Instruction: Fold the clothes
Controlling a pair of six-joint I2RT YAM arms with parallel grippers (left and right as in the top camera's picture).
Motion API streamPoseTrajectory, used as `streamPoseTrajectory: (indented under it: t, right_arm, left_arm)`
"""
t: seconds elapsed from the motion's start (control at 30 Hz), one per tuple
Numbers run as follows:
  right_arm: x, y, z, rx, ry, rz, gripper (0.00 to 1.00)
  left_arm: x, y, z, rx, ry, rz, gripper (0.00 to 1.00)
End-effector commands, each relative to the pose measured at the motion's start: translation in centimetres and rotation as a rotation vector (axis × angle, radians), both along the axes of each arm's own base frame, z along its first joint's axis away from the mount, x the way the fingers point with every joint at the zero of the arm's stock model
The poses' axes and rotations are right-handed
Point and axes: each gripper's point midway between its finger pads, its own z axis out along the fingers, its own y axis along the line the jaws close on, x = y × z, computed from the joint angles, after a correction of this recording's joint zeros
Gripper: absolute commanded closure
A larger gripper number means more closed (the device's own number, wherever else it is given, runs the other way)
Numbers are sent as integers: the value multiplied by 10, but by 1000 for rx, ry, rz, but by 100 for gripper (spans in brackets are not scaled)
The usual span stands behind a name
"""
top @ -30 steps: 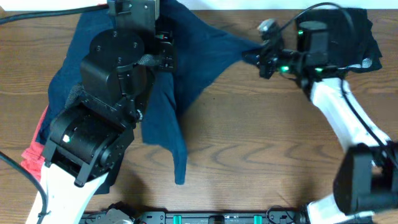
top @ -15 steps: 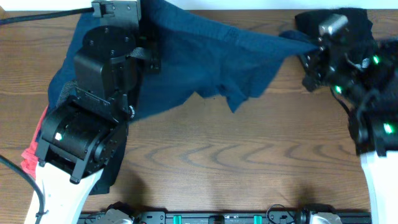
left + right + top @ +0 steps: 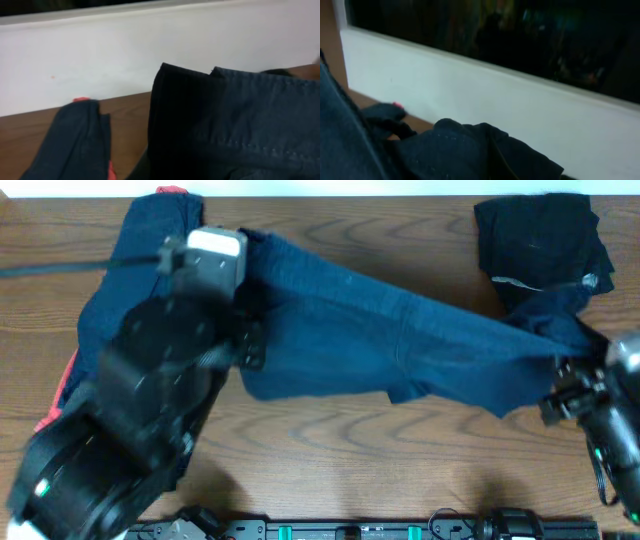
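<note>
A pair of navy shorts (image 3: 400, 340) hangs stretched out in the air across the table, held at both ends. My left gripper (image 3: 250, 345) is shut on its left end, and the fabric (image 3: 240, 125) fills the lower right of the left wrist view and hides the fingers. My right gripper (image 3: 562, 372) is shut on the right end over the table's right side. There too the cloth (image 3: 450, 150) covers the fingers. More navy clothes (image 3: 125, 260) lie piled at the back left, with a coral-red one (image 3: 55, 420) under my left arm.
A folded black garment (image 3: 540, 235) lies at the back right corner. A white wall (image 3: 150, 55) runs along the table's far edge. Bare wooden table top (image 3: 360, 460) shows at the front middle. My left arm covers the front left.
My right gripper has moved right and toward the front, pulling the shorts out wide. My left gripper has moved toward the front with its end. The shorts went from bunched to spread.
</note>
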Motion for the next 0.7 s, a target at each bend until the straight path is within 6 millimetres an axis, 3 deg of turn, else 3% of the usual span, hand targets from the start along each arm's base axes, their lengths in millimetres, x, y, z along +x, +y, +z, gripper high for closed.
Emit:
streamPoseTrajectory:
  t: [0.0, 0.17, 0.3, 0.47, 0.67]
  right_arm:
    - [-3, -17, 8, 59, -11, -94, 99]
    - [19, -20, -7, 68, 63, -107, 99]
    - [55, -18, -31, 78, 173, -91, 99]
    - [102, -2, -74, 87, 337, 18, 99]
    - [162, 4, -141, 106, 537, 64, 99]
  left_arm:
    - [-11, 26, 14, -41, -37, 94, 94]
    - [-4, 21, 2, -40, 7, 107, 94]
    - [19, 5, -22, 12, 73, 124, 94]
    - [56, -10, -65, 63, 188, 200, 94]
    - [103, -18, -131, 130, 341, 305, 94]
